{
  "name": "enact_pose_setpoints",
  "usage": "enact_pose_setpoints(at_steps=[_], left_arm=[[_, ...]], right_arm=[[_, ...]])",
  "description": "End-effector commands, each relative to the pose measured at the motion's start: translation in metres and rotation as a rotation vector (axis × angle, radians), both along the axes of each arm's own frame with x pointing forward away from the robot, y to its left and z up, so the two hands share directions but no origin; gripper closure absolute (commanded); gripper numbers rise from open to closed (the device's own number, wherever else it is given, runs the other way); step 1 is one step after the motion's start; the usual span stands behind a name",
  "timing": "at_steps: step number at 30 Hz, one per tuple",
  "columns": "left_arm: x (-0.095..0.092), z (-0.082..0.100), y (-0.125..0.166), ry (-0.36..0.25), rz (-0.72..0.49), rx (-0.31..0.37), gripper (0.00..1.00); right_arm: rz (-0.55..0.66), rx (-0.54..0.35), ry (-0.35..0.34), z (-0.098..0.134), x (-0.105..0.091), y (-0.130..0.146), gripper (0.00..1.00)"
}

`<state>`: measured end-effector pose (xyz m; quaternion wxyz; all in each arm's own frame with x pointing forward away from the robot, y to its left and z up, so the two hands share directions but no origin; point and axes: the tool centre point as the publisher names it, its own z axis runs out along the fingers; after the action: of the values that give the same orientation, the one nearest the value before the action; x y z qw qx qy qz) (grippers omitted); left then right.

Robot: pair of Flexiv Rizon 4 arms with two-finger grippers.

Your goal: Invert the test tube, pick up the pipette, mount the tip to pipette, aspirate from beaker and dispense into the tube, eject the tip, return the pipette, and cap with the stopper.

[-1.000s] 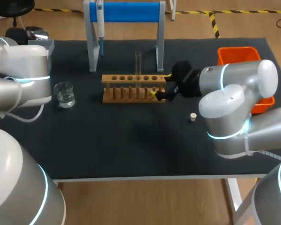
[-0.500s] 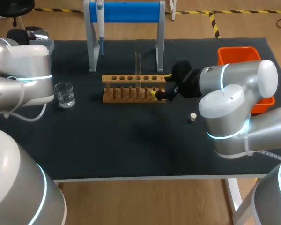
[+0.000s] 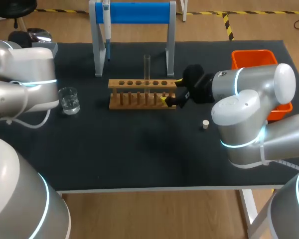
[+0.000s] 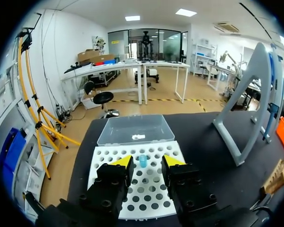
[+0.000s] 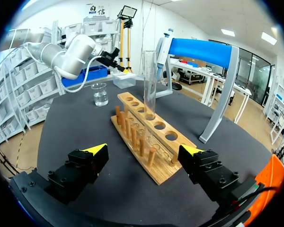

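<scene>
Jaws spread on left gripper [image 4: 147, 161] and right gripper [image 5: 144, 150]; right straddles rack [image 5: 166, 163], so sideways motion may topple tube [image 5: 150, 80].

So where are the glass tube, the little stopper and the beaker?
test tube [image 3: 147, 67]: head view, middle of its upright glass wall.
stopper [image 3: 205, 124]: head view, its top face.
beaker [image 3: 69, 101]: head view, its clear side wall.

A lab; wooden tube rack [image 3: 142, 94], beaker [image 3: 69, 99], pipette [image 3: 106, 22] on stand [image 3: 134, 12].
</scene>
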<state>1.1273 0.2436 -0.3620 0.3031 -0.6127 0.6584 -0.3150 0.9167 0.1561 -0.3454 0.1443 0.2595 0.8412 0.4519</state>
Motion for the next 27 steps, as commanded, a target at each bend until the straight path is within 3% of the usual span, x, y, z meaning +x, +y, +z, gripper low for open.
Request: enact_pose_setpoints(at_steps=[1,27], left_arm=[[0.0045,-0.004,-0.0007,-0.003,0.002,0.002,0.62],[0.0105,-0.0092,0.0016,0.001,0.0,0.005,0.7]], right_arm=[[0.001,0.0,0.001,0.0005,0.0,-0.0005,0.0],[0.001,0.0,0.001,0.0005,0.0,-0.0005,0.0]])
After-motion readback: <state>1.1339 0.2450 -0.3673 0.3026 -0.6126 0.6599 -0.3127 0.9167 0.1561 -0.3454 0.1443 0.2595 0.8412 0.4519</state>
